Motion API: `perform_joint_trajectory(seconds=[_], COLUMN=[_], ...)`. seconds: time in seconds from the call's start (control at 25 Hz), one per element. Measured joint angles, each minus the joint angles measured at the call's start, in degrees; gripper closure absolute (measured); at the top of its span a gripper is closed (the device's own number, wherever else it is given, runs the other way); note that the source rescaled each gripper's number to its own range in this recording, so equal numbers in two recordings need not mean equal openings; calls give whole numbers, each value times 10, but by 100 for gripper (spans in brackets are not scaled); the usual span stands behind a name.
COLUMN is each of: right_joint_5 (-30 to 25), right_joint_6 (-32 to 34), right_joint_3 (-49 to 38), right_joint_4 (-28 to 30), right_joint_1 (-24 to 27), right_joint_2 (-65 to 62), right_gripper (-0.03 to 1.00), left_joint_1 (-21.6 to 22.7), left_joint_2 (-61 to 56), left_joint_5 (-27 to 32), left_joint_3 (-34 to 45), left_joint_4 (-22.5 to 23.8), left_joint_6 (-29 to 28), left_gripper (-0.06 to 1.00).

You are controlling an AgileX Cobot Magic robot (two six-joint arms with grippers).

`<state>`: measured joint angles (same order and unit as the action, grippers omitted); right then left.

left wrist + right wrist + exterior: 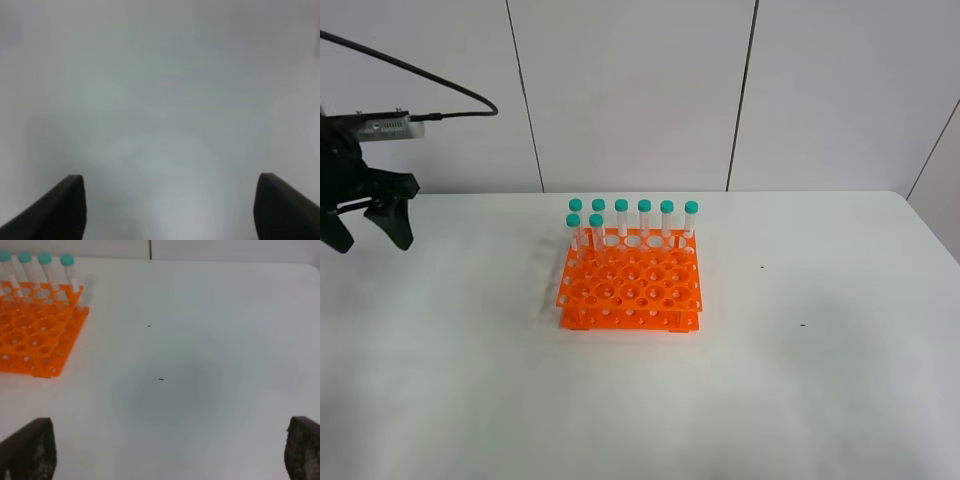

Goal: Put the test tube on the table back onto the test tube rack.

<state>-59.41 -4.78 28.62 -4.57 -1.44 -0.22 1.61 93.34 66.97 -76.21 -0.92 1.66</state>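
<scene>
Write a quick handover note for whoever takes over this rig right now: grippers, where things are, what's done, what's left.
Left gripper: open, empty, raised at the table's left edge.
Right gripper: open, empty, over bare table right of the test tube rack.
Rack: mid-table, eight capped tubes upright in it, six along the back row and two in front.
No loose tube is visible on the table in any view, so the job looks done.

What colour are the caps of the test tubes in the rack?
Teal-green caps on the orange test tube rack; clearest in the exterior high view.

Eight teal-capped test tubes (621, 222) in one orange test tube rack (631, 290) on one table (820, 380)
</scene>
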Motion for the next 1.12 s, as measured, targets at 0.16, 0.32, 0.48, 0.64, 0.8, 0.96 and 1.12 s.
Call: perform_joint_trajectory(seconds=[0.16, 0.32, 0.48, 0.64, 0.8, 0.96, 1.12], right_joint_5=[0, 0, 0, 0, 0, 0, 0], right_joint_6=[0, 0, 0, 0, 0, 0, 0], right_joint_3=[0, 0, 0, 0, 0, 0, 0], right_joint_4=[0, 0, 0, 0, 0, 0, 0], right_joint_1=[0, 0, 0, 0, 0, 0, 0], right_joint_2=[0, 0, 0, 0, 0, 0, 0], right_gripper=[-3, -3, -3, -3, -3, -3, -3], left_joint_1=[0, 0, 0, 0, 0, 0, 0], left_joint_2=[-100, -223, -344, -463, -570, -653, -716], left_joint_5=[0, 0, -1, -28, -58, -67, -68], left_joint_3=[119, 240, 346, 432, 479, 480, 481], left_joint_4=[0, 0, -1, -2, -2, -2, -2], left_joint_6=[3, 3, 3, -2, -3, -3, -3], left_gripper=[-5, -4, -2, -1, -1, -1, 0])
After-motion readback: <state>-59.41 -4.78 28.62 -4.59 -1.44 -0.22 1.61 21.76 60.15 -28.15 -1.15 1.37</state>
